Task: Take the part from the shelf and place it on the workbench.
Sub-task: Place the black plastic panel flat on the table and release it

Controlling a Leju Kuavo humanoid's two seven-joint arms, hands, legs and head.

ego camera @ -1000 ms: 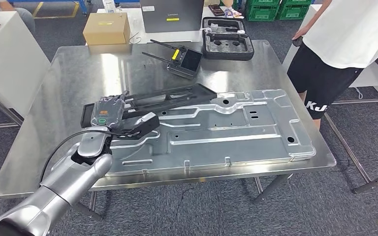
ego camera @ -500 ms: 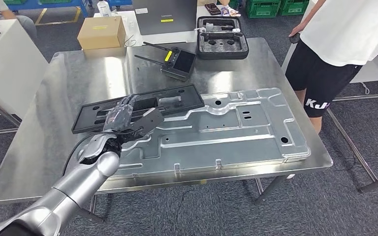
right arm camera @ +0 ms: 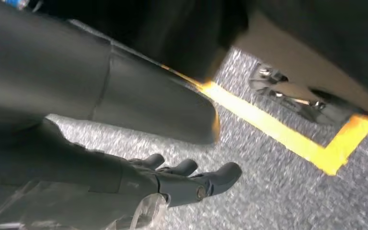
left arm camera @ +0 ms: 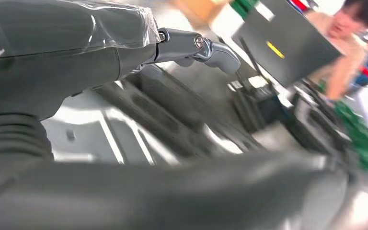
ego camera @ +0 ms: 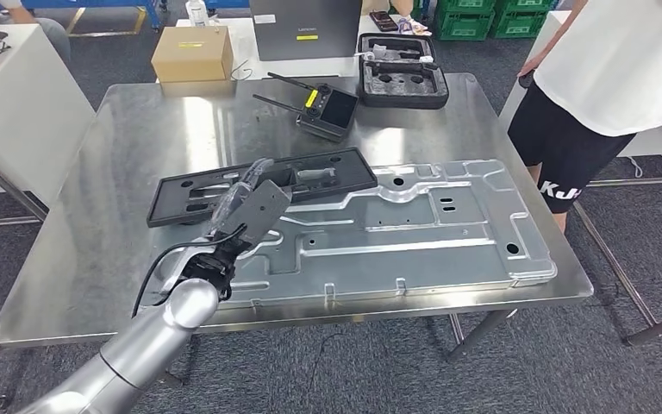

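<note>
1. The black tray (ego camera: 263, 183) lies flat on the big silver plate now, toward its left side. Its near edge sits on the big silver plate (ego camera: 396, 228). This looks like the part for the task.
2. A second ago the left hand (ego camera: 246, 211) was low at the tray's near edge, and the tray sat tipped up on the plate. Since then the tray has gone flat and the hand has lifted up and turned on its side.
3. The left hand hangs just over the near edge of the tray. Its fingers (left arm camera: 206, 48) stick out straight, and I see nothing in them. It looks like it has let go.
4. The right hand (right arm camera: 191, 179) hangs down by the grey floor (right arm camera: 278, 187) with a yellow line (right arm camera: 278, 132). Its fingers are loosely apart and it holds nothing.
5. I think the job is nearly done. The tray is on the plate, and the arm just has to pull away without bumping it.
6. A person in a white shirt (ego camera: 625, 52) stands at the far right corner. A black remote (ego camera: 327, 110), a black case (ego camera: 402, 82) and a brown box (ego camera: 192, 53) sit at the far side.
</note>
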